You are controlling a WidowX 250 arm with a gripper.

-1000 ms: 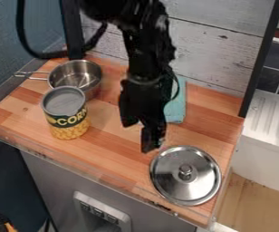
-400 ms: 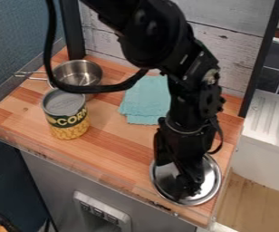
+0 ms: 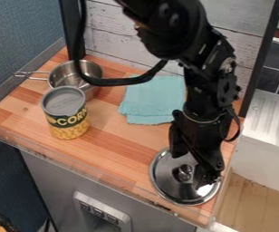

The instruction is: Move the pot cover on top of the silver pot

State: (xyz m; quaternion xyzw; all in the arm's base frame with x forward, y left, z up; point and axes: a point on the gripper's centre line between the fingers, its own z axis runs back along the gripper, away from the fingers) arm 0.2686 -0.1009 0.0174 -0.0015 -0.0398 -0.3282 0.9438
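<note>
Your gripper [image 3: 193,169]: one, black, hanging over the lid's far right part, its two fingers apart. Your lid [image 3: 165,177]: one, round, shiny metal, lying flat at the counter's near right corner, knob [image 3: 183,172] up; the knob shows just beside the gripper. Your pot [image 3: 63,74]: one, silver, uncovered, upright at the far left, handle pointing left, well apart from the lid. Your can [image 3: 67,118]: one, corn, upright, in front of the pot. Your cloth [image 3: 153,97]: one, teal, lying between can and arm [image 3: 205,95], towards the back of the wooden counter [image 3: 114,149].
</note>
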